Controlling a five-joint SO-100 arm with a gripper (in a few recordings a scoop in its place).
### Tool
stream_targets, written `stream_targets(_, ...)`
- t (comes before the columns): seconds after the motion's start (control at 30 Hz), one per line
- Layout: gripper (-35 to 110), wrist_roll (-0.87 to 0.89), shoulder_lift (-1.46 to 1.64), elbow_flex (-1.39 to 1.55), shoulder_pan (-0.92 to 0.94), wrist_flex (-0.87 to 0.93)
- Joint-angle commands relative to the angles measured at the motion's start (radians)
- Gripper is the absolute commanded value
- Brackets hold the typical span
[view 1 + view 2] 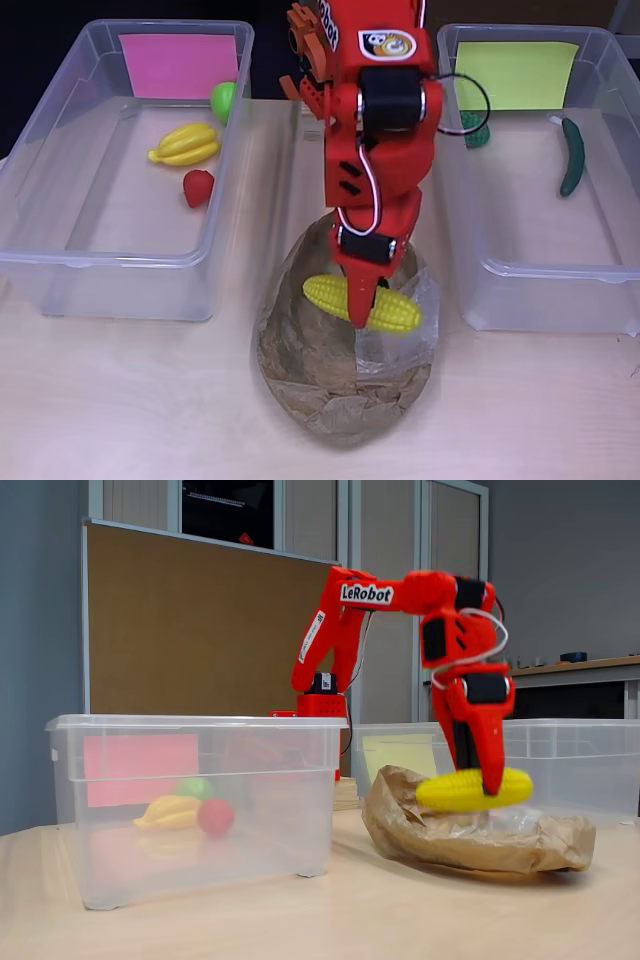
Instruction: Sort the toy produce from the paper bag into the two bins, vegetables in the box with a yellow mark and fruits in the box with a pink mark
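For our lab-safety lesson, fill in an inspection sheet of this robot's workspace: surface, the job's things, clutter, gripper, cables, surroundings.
Surface: pale wooden table, bare at the front.
Job's things: corn held above the crumpled paper bag. Pink-marked bin holds a banana, a red fruit and a green fruit. Yellow-marked bin holds a cucumber and a dark green vegetable.
Clutter: nothing seen.
Gripper: gripper shut on the corn, pointing down over the bag.
Cables: white cable and black cable looped along the arm.
Surroundings: brown board behind the table; shelf at the right of the fixed view.
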Motion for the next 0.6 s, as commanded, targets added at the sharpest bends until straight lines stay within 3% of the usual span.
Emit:
stream_targets(0.0, 11, 0.069, 0.21, 0.003, -0.02, 0.071)
stream_targets(0.23, 11, 0.437, 0.594, 0.236, -0.066, 0.227)
stream_targets(0.57, 10, 1.195, 0.726, 0.221, -0.436, 0.466)
